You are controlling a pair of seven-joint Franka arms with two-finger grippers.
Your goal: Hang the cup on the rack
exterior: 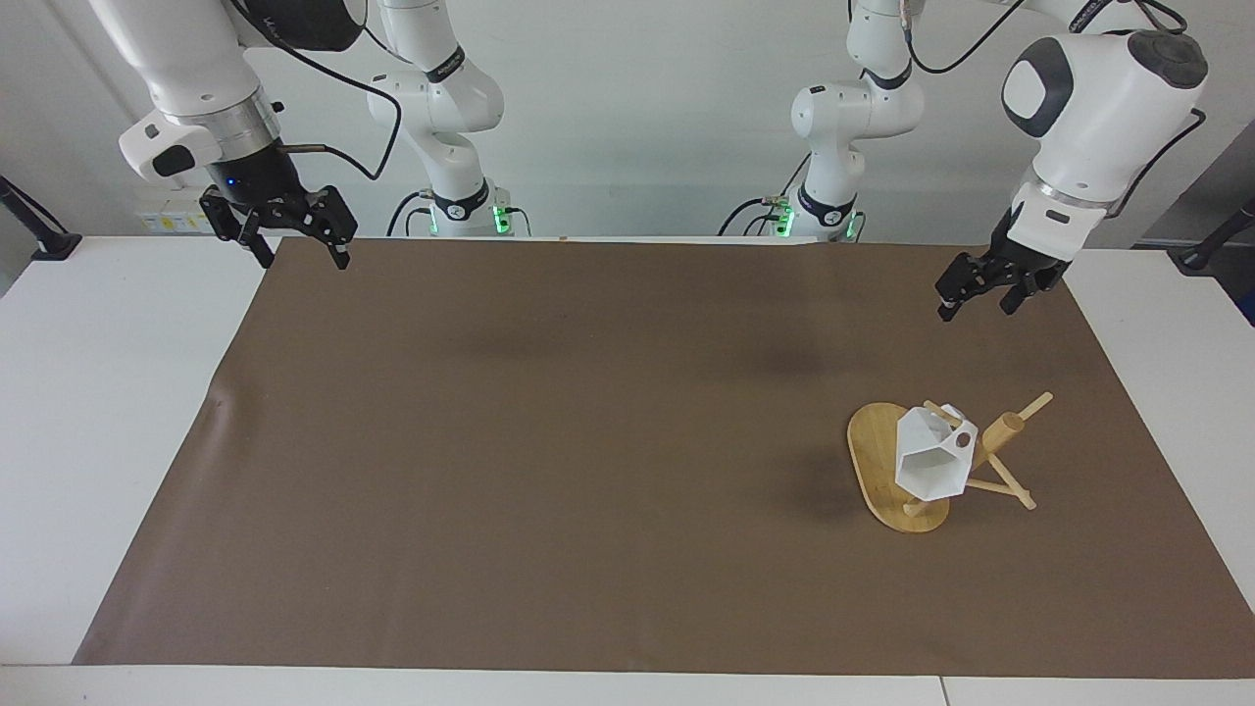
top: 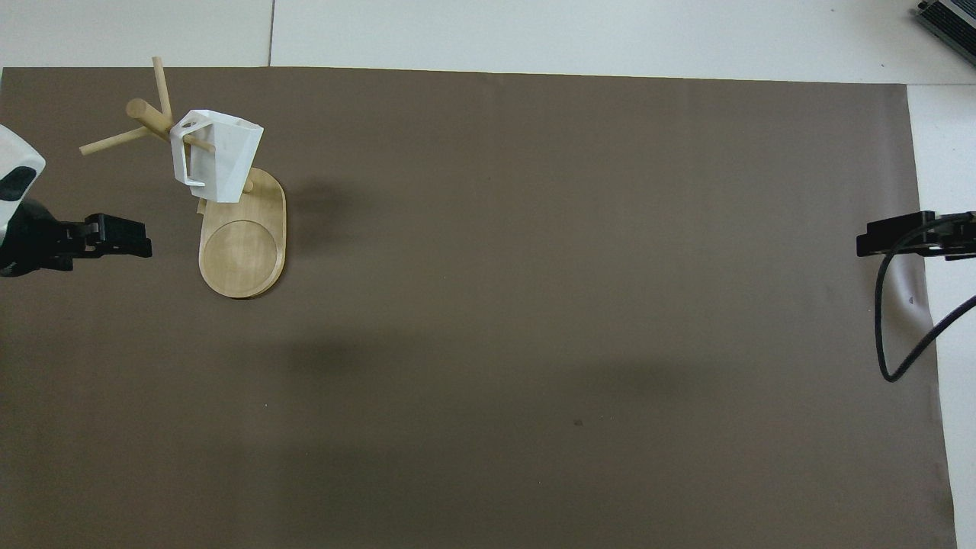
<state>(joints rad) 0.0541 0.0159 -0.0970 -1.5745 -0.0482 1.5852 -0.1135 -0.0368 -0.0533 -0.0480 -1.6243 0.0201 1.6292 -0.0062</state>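
Now the cup (exterior: 927,461) hangs by its handle on a peg of the rack (exterior: 882,471), both claws, left claw (exterior: 978,291) and right claw (exterior: 294,235), are spread and empty, so the left should withdraw without brushing the pegs.

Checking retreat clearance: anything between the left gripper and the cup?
Nothing: only bare brown mat between left gripper and cup, clearest in the facing view.

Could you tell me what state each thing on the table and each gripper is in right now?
cup: hanging by its handle on a peg, tilted.
rack: upright on the brown mat, carrying the cup.
left gripper: open, empty, raised over the mat.
right gripper: open, empty, waiting over the mat's edge.
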